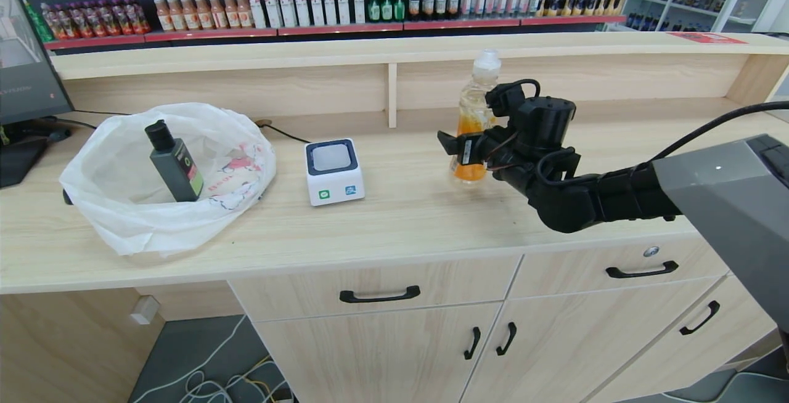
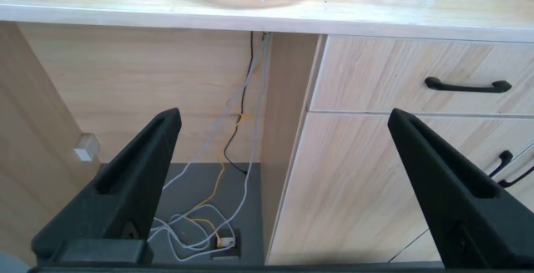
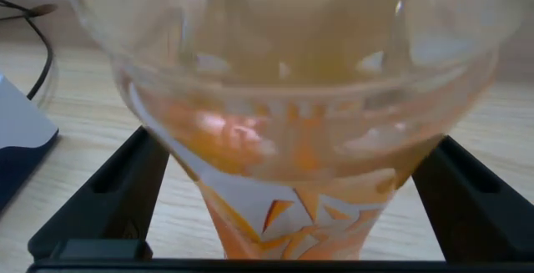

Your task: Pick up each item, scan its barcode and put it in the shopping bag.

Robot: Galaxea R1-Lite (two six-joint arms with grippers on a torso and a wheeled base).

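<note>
The orange drink bottle (image 1: 474, 104) is standing upright on the worktop (image 1: 400, 218), right of its middle and nearer the back edge; the right gripper (image 1: 468, 147) is straddling its lower half, jaws spread wide; the shopping bag (image 1: 123, 206) is lying open near the left edge, 1 dark bottle (image 1: 175, 166) leaning inside; the white scanner (image 1: 333, 170) is sitting between bag and drink bottle; the left gripper (image 2: 284, 189) is held in front of the front edge, jaws wide, facing the cabinet (image 2: 375, 81).

Head camera overlooks the counter (image 1: 407, 218); left wrist views its front edge from in front, right wrist hugs the bottle (image 3: 275, 139).
</note>
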